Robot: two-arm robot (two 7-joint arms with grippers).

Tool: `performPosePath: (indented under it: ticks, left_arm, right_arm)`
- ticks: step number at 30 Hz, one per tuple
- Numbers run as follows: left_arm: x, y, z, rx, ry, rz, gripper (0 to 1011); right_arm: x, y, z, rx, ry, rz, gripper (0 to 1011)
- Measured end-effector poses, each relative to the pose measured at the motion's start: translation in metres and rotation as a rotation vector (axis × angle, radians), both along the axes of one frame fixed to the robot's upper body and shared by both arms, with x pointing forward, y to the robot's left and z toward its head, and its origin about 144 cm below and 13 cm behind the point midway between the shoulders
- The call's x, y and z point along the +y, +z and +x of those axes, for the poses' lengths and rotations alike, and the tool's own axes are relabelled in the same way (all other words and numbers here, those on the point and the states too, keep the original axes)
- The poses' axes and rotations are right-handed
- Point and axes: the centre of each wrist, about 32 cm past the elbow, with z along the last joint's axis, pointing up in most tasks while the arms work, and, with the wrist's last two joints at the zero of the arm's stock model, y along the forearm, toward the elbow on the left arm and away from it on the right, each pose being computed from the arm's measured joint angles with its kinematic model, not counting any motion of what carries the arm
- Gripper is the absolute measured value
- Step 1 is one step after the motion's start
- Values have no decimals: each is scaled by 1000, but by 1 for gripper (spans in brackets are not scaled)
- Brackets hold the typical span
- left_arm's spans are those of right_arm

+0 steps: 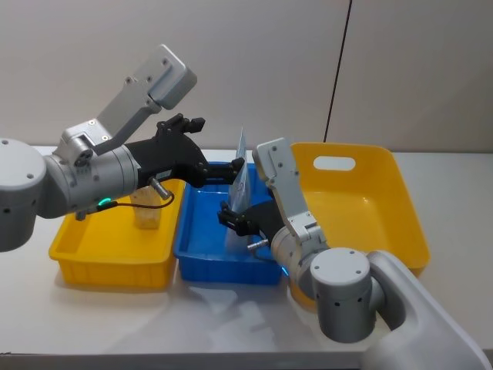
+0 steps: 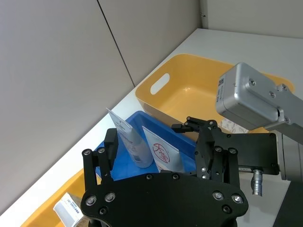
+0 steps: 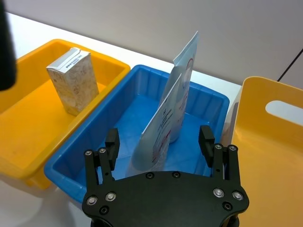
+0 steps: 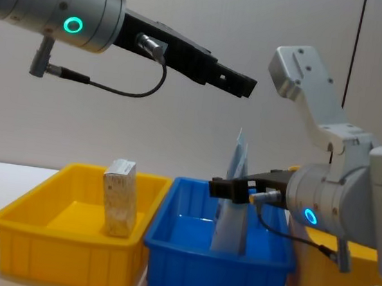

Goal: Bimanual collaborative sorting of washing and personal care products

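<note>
Tubes in the blue tray [image 1: 202,260]: pale blue tapered tube [image 3: 182,78] upright toward its far wall, cream tube with red-blue mark [image 3: 157,134] leaning just in front. Beige box [image 4: 119,206] upright in the yellow tray [image 4: 33,235] left of the blue tray. Right tool [image 3: 159,143] low over the blue tray, fingers spread either side of the cream tube, not touching. Left tool [image 4: 243,85] high above the blue tray, fingers [image 2: 110,147] apart, empty.

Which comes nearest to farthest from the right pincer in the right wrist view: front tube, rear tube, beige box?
From the right pincer:
1. Front tube, standing in the blue tray, between the open fingers.
2. Rear tube, upright just behind it in the same tray.
3. Beige box, off in the neighbouring yellow tray.
</note>
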Motion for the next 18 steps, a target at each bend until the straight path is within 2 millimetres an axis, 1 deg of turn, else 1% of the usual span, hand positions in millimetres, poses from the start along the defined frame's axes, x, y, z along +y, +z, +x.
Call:
performPosePath:
  ticks: [7, 9, 14, 18]
  left_arm:
    - [0, 0, 0, 0, 0, 0, 1002]
    - [0, 0, 0, 0, 0, 0, 1001]
    - [0, 0, 0, 0, 0, 0, 1001]
    - [0, 0, 0, 0, 0, 0, 1001]
  right_arm:
    - [2, -2, 2, -4, -11, -5, 1004]
    - [2, -2, 3, -5, -14, -7, 978]
    - [3, -2, 4, -6, -18, -9, 862]
    - [3, -3, 4, -8, -22, -10, 730]
